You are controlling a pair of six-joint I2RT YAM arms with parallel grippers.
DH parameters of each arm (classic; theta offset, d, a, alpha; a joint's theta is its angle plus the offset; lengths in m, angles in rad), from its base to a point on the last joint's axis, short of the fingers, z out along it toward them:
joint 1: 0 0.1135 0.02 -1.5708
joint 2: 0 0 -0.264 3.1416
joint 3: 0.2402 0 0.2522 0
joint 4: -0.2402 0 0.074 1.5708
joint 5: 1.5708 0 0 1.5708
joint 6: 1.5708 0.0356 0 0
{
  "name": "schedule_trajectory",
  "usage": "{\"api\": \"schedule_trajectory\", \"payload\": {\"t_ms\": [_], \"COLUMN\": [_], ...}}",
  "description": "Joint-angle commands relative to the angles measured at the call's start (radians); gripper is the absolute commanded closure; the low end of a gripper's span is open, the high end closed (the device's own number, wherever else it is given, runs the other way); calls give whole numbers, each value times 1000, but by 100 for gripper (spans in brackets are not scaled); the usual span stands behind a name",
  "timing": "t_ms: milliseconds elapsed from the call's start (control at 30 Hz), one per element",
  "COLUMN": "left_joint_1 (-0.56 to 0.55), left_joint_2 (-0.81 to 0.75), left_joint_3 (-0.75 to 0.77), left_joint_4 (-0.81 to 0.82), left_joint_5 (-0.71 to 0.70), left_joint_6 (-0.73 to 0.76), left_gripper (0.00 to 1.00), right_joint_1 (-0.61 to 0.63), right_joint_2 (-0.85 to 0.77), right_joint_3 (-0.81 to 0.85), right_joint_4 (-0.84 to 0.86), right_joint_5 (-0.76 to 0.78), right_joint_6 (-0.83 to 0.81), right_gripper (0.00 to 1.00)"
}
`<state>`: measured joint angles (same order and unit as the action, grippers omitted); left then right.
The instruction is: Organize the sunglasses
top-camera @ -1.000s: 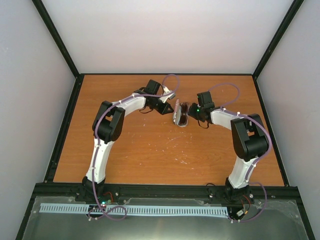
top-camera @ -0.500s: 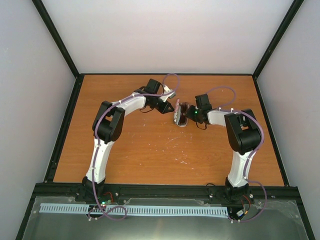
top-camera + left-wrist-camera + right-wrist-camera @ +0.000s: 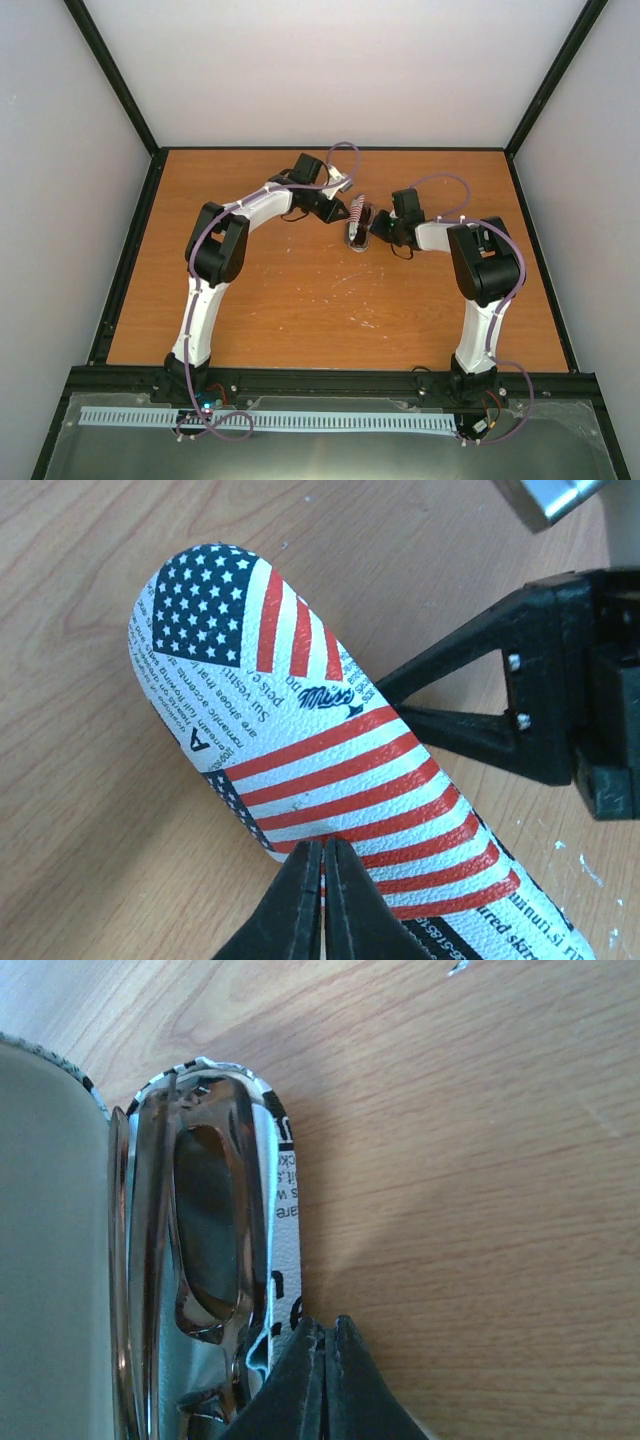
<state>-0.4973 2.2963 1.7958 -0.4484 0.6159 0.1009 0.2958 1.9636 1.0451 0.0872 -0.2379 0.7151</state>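
Now, sunglasses (image 3: 205, 1230): lying folded in the open flag-patterned case (image 3: 300, 740), left of centre in the right wrist view.
Left gripper (image 3: 322, 875): pressing closed fingers on the lid, bottom centre; grip unclear.
Right gripper (image 3: 322, 1345): resting fully closed at the shell's rim.
Risk: lid possibly pinching the frame, or case skidding.
Surroundings: wooden table (image 3: 300, 300); both arms crowding the case.

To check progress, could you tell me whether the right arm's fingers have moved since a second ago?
Yes. The right arm's fingers moved slightly down and left, away from the black rail at the table's right edge, staying at the oval flag-patterned case.
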Motion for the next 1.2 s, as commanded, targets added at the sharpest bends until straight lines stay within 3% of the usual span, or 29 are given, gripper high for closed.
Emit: {"api": "schedule_trajectory", "payload": {"t_ms": [0,1167], "left_joint_1": [-36,-61], "left_joint_2": [17,110], "left_joint_3": [56,50], "left_joint_4": [-9,-8], "left_joint_5": [28,88], "left_joint_6": [-15,-21], "left_gripper": [94,93], "right_joint_1": [11,15], "right_joint_2": [-7,-48], "right_joint_3": [-16,-27], "right_joint_4": [54,88], "right_joint_5": [-78,-208], "right_joint_6": [-11,-113], "right_gripper": [97,97]}}
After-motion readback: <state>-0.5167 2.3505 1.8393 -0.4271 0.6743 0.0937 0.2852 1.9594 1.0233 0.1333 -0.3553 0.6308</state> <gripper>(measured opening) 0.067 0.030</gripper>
